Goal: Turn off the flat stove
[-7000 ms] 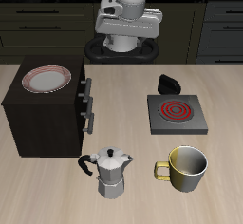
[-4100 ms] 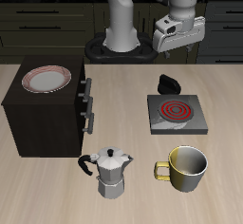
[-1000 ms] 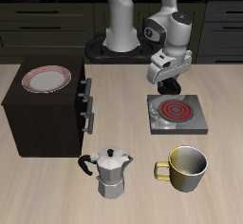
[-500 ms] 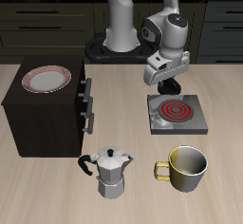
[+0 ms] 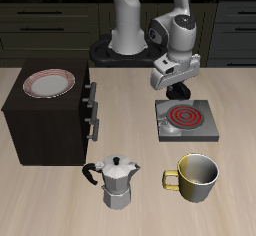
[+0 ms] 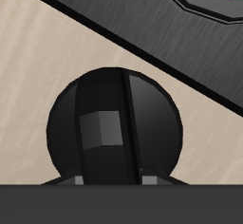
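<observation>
**Q:** Which containers are present, and what do they hold?

**A:** A yellow mug stands near the table's front edge; its interior shows nothing inside. Beside it stands a silver moka pot, lid closed, contents hidden. On top of the dark brown cabinet sits a red-rimmed round plate, bare.

**Q:** Describe the surface and surroundings.

**A:** The table is light wood grain. Behind it runs a row of dark cabinets with horizontal handles.

**Q:** Where is the flat stove, and what is its condition?

**A:** The flat stove lies flat on the table, farther back than the mug and beside the brown cabinet. It is a thin grey square slab. Its spiral coil glows red. Its round black knob sits on the table just behind the slab.

**Q:** State the gripper condition.

**A:** The gripper hangs directly over the knob. The jaws are apart: the exterior view is too coarse to tell, but the wrist view shows the knob, close up, with a fingertip on either side of its raised centre ridge.
</observation>
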You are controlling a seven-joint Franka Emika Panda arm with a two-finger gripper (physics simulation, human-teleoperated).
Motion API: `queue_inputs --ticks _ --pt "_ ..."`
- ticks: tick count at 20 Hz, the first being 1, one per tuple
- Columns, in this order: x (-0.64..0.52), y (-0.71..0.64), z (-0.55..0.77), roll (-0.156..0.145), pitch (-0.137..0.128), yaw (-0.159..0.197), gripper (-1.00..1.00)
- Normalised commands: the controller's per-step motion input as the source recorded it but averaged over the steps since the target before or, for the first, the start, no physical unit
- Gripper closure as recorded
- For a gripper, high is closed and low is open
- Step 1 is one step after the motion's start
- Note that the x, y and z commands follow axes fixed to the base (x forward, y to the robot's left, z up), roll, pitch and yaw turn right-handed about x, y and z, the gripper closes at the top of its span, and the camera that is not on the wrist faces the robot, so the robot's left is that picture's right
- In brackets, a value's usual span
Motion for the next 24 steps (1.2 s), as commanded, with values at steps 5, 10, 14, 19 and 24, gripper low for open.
queue_inputs --ticks 5,10,14,19,24 --pt "0.23 -0.01 -0.02 -0.022 0.019 -0.088 1.00" --pt "0.23 0.05 -0.06 0.022 0.021 -0.090 1.00" --pt "0.10 0.02 0.07 -0.008 -0.018 -0.094 1.00" --pt "0.08 0.07 0.08 -0.007 -0.007 -0.083 1.00" --pt "0.05 0.11 0.05 0.016 0.012 -0.094 1.00"
